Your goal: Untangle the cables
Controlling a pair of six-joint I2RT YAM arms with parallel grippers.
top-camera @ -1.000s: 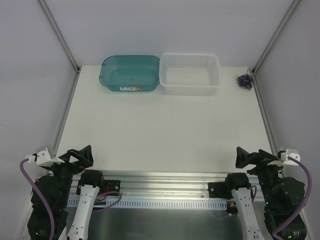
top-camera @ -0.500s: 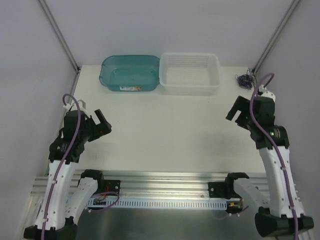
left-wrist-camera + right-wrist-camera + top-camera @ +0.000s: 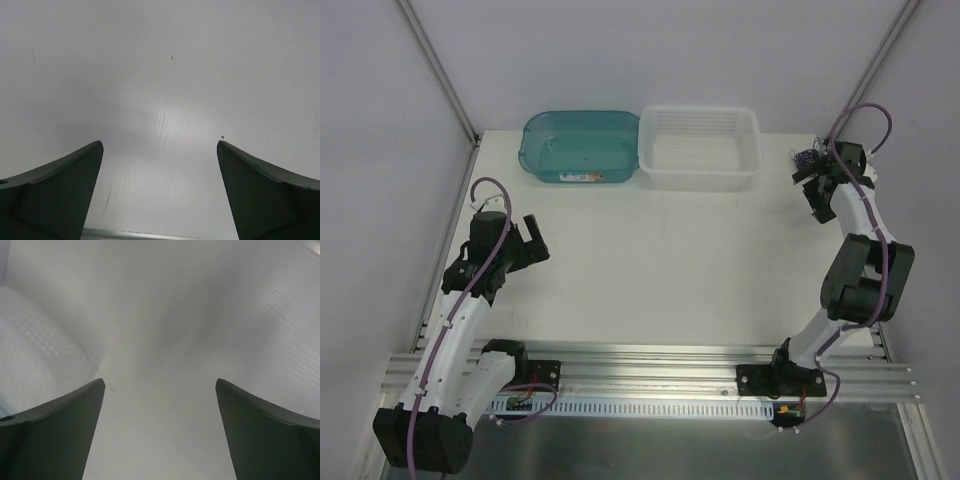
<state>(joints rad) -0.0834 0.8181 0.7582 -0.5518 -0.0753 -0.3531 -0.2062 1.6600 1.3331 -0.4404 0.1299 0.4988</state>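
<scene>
Dark, hair-thin curly cables [image 3: 807,158] lie bunched in a small tangle at the far right corner of the white table [image 3: 660,270]. They are to the right of the white perforated plastic basket [image 3: 700,178]. The right gripper [image 3: 814,192] hovers just beside them, fingers spread. The left gripper [image 3: 535,238], also spread wide, hangs over bare tabletop well apart from them, nearer than the teal plastic tub [image 3: 545,165].

The left gripper [image 3: 159,143] has its jaws spread wide. Its two dark fingers [image 3: 55,195] rise from the lower corners, with only bare white tabletop [image 3: 160,75] between them. A tiny dark speck [image 3: 222,138] lies just beside the tip of the finger on the right of the view. A small dark scratch [image 3: 172,59] marks the tabletop farther off, and a thin grey strip [image 3: 140,235] runs along the bottom edge.
</scene>
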